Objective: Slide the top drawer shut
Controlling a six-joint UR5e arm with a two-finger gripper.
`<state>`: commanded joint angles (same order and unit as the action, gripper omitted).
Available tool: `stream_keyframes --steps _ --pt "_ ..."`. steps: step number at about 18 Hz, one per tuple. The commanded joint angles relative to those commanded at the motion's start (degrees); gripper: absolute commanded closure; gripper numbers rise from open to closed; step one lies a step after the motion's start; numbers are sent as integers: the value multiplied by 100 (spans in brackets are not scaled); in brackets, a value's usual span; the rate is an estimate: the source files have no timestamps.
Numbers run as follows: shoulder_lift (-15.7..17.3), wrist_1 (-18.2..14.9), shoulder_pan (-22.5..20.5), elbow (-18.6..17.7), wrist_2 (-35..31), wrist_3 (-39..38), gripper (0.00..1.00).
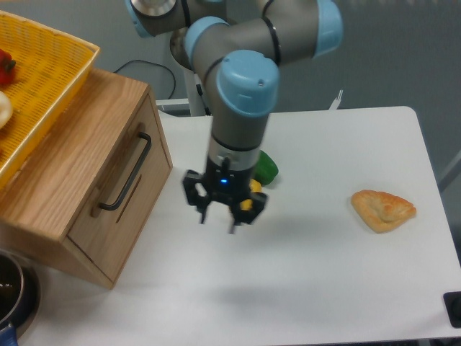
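Note:
The top drawer (122,180) is a light oak front panel with a long thin black bar handle (127,173), set in a wooden cabinet (68,155) at the left. Its front stands about flush with the cabinet face. My gripper (220,220) hangs above the table to the right of the drawer, apart from the handle. Its two black fingers point down with a gap between them and hold nothing.
A yellow woven basket (43,79) with produce sits on the cabinet top. A green and a yellow object (263,173) lie behind the gripper. A pastry (383,210) lies at the right. A dark bowl (11,288) is at the bottom left.

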<state>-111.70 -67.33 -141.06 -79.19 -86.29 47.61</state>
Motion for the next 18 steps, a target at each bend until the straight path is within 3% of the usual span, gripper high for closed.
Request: stream_keyframes --steps 3,9,11,13,15,18 --pt "-229 62 -228 53 -309 1053 0" --pt "-703 62 -1080 220 -310 3119 0" --pt "-818 71 -1248 263 -310 3464 0" --pt "-1011 307 -1371 343 -362 3702 0" --pt "-1195 562 -1406 352 -712 3816 0" --pt "-1337 590 -1319 474 -1406 3887 0"
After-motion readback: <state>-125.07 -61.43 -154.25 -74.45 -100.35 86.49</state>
